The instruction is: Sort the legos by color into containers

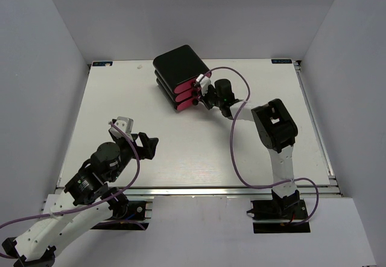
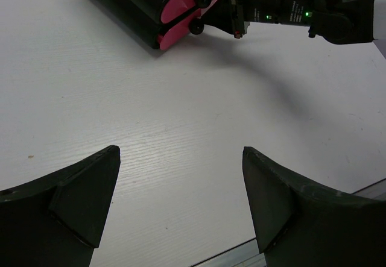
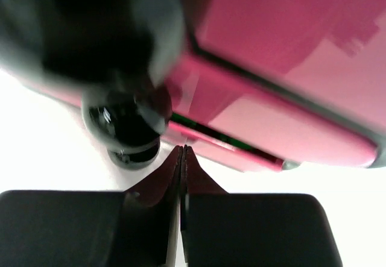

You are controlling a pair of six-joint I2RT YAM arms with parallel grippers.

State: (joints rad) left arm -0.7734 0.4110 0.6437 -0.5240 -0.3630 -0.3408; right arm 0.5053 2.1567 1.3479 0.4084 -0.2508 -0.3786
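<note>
No legos show in any view, save perhaps something green in the slit of the lowest drawer. The black cabinet (image 1: 176,65) stands at the back centre with three pink drawers (image 1: 186,92) facing front right. My right gripper (image 1: 204,98) is shut and empty, its tips (image 3: 182,149) at the front of the lowest pink drawer (image 3: 271,128), just right of a black knob (image 3: 128,125). A thin dark gap runs along that drawer's edge. My left gripper (image 1: 148,146) hangs open and empty over bare table near the front left. In its wrist view (image 2: 181,155) the cabinet (image 2: 123,5) and knobs (image 2: 196,26) lie far ahead.
The white table (image 1: 151,128) is walled by grey panels, with a metal rail (image 1: 199,188) along the near edge. A purple cable (image 1: 235,152) loops from the right arm over the table. The right arm (image 2: 289,11) reaches across to the drawers.
</note>
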